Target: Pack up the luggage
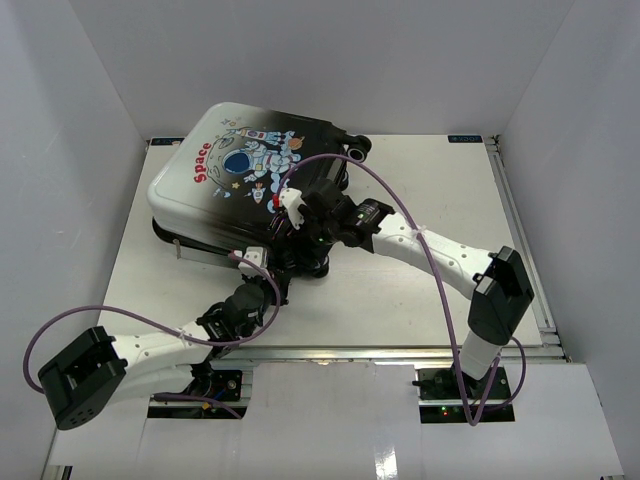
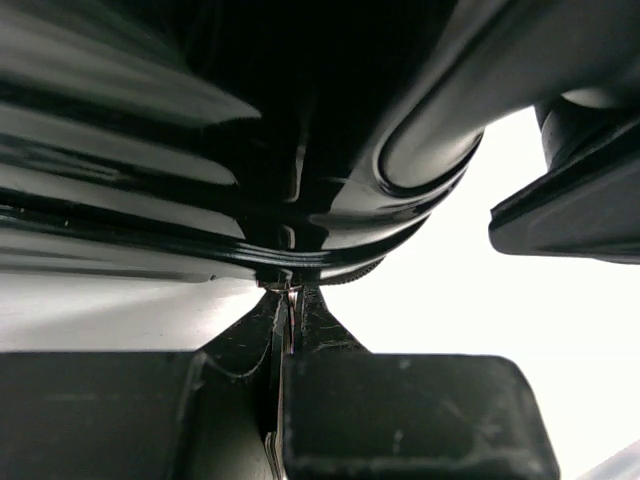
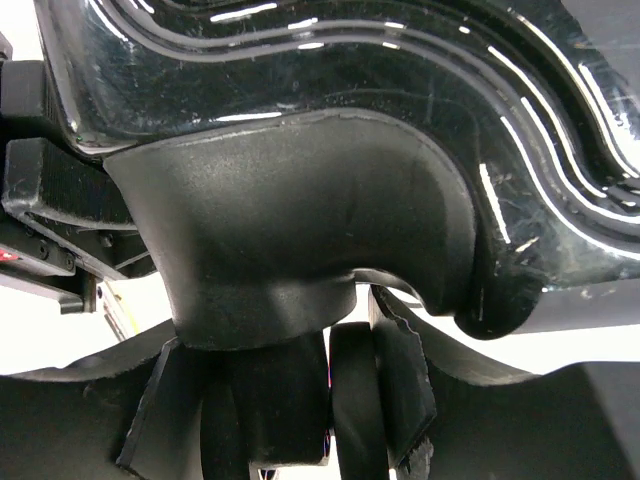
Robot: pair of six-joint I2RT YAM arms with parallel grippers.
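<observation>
L gripper (image 2: 290, 335) is closest to the lens in the left wrist view. Its jaws are together, pinched on a thin metal tab at the luggage seam, prob. the zipper pull (image 2: 291, 298).

The luggage (image 1: 230, 165) lies flat on the counter (image 1: 420, 300), astronaut print up, lid down on the lower half. There's more bare counter to its right than to its left. Can't tell if it's zipped all round.

Both arms crowd the luggage's near-right corner. R gripper (image 3: 285, 395) is at the wheel housing w/ jaws partway apart, pads against either side of the caster wheel (image 3: 355, 410), so it looks clamped on it.

Risks from here, as I judge them:
- Pull slips out. The tab is thin and held only at the fingertips, so any drag off the seam line would peel it free.
- Zipper binds on the corner curve, esp. if the lid sits offset from the lower half.
- Luggage skids or pivots. The counter is smooth, and the R brace is on a wheel that can roll or swivel, so it's weak vs. a zipper tug.
- The grippers bump each other, since they're nearly touching at that corner.
- R arm's cable (image 1: 400, 195) loops over the luggage's right end and could snag on the wheels.
</observation>
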